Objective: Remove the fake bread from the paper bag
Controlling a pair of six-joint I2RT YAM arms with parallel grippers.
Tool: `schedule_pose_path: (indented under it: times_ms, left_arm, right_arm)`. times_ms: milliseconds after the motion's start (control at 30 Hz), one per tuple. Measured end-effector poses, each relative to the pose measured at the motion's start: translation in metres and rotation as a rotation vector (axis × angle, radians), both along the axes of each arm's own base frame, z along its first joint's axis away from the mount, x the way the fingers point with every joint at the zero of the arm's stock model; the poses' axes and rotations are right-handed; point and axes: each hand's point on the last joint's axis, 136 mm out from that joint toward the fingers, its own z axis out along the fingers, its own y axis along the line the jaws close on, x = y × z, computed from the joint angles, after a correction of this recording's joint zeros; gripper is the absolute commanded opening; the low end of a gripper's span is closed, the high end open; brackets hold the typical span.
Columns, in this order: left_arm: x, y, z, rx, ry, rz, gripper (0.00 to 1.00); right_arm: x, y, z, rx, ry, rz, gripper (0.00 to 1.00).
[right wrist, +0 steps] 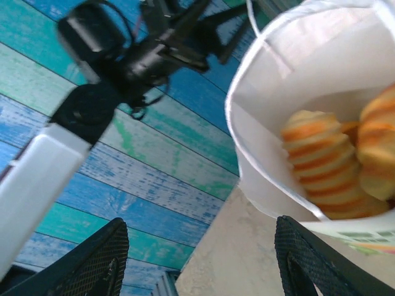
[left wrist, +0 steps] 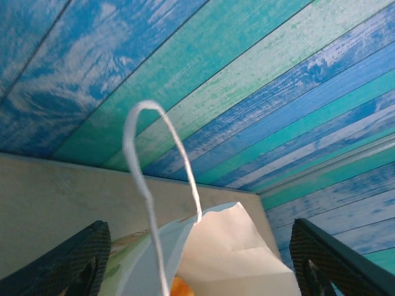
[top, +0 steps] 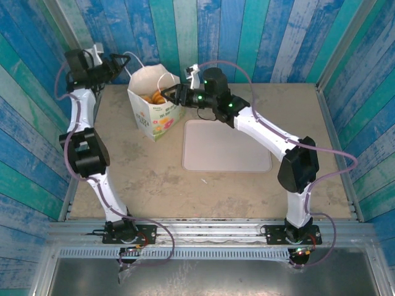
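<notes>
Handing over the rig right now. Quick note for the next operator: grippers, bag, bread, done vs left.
Left gripper: open, empty, at the paper bag's rim, with the cord handle seen between its fingers.
Right gripper: open, empty, beside the bag's mouth, not inside.
Bag: upright at the back of the table, left of the pink tray.
Fake bread: in the bag; no piece lies on the tray or table.
Done: nothing out yet.
Left: lift out every piece.
</notes>
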Motion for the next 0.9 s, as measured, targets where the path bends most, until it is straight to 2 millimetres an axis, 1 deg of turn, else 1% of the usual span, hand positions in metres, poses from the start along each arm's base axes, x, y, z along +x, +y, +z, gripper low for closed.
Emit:
schedule_pose_path:
  times_ms: [67,133,167,200,267,367,433,467,533,567,600,700,833,900]
  left_arm:
    - [0.005,-0.002,-0.008,-0.039,0.023,-0.026,0.70]
    - [0.008,-0.006,-0.010,-0.067,0.031,-0.049,0.67]
    - [0.009,-0.007,-0.010,-0.083,0.032,-0.061,0.62]
    - [0.010,-0.009,-0.008,-0.096,0.028,-0.071,0.59]
    - [0.013,-0.012,-0.001,-0.119,0.012,-0.094,0.58]
    - [0.018,-0.016,0.008,-0.140,-0.007,-0.118,0.48]
    - [0.020,-0.018,0.012,-0.151,-0.014,-0.131,0.48]
    - [0.021,-0.019,0.015,-0.155,-0.019,-0.134,0.45]
    - [0.022,-0.020,0.019,-0.165,-0.025,-0.141,0.34]
    - [0.022,-0.021,0.020,-0.171,-0.025,-0.143,0.32]
    - [0.022,-0.021,0.021,-0.176,-0.025,-0.145,0.28]
    - [0.022,-0.022,0.023,-0.190,-0.023,-0.150,0.12]
    - [0.022,-0.022,0.024,-0.200,-0.020,-0.151,0.05]
    - [0.022,-0.022,0.024,-0.202,-0.018,-0.151,0.04]
  right_arm:
    - [0.002,0.003,0.000,0.007,0.005,0.003,0.65]
    - [0.003,0.004,-0.004,0.005,0.014,0.002,0.65]
    - [0.003,0.004,-0.006,0.004,0.020,0.001,0.65]
    - [0.004,0.004,-0.007,0.004,0.025,0.000,0.65]
    - [0.004,0.005,-0.008,0.003,0.031,0.000,0.65]
    - [0.003,0.006,-0.003,0.011,0.025,0.002,0.65]
    - [0.004,0.007,0.001,0.019,0.019,-0.001,0.66]
    - [0.006,0.008,0.004,0.024,0.015,-0.004,0.66]
    - [0.009,0.010,0.007,0.032,0.015,-0.014,0.66]
    - [0.012,0.011,0.008,0.036,0.014,-0.019,0.66]
    - [0.014,0.012,0.008,0.038,0.015,-0.024,0.66]
    - [0.023,0.017,0.006,0.042,0.022,-0.040,0.66]
    - [0.035,0.026,0.001,0.041,0.029,-0.056,0.66]
    - [0.039,0.028,-0.001,0.038,0.035,-0.064,0.65]
